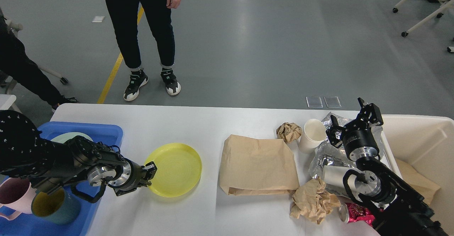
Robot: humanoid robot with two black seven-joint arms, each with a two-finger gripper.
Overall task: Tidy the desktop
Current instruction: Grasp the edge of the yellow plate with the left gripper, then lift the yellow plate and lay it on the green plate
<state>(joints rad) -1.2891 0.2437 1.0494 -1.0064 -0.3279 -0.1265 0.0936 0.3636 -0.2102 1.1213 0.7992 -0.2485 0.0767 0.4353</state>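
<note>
**Left gripper pinches the yellow plate's rim on a cluttered desktop**

The large white rectangular desktop (198, 122) with rounded corners spans nearly the whole width of the view. On its left part lies a round yellow plastic plate (174, 169), and the left gripper (149, 174) is clamped on the plate's near-left rim, 1 finger above the edge. Behind that arm sits a blue plastic tray (103, 131) at the desktop's left end, holding a pale green plate (71, 136), a teal mug with a yellow inside (53, 206) and a pink mug (14, 197).

Right of the plate lies a flat brown paper bag (259, 165). Past it are a small crumpled brown paper ball (289, 131), a white paper cup (312, 133) (standing upright), crinkled silver foil (324, 158), a larger crumpled brown paper wad (314, 200) and a crushed red drink can (358, 213) at the near edge.

The right gripper (353, 117) hovers above the foil with its 2 fingers spread apart, holding nothing. A cream-white plastic bin (418, 136) stands at the right end.
</note>
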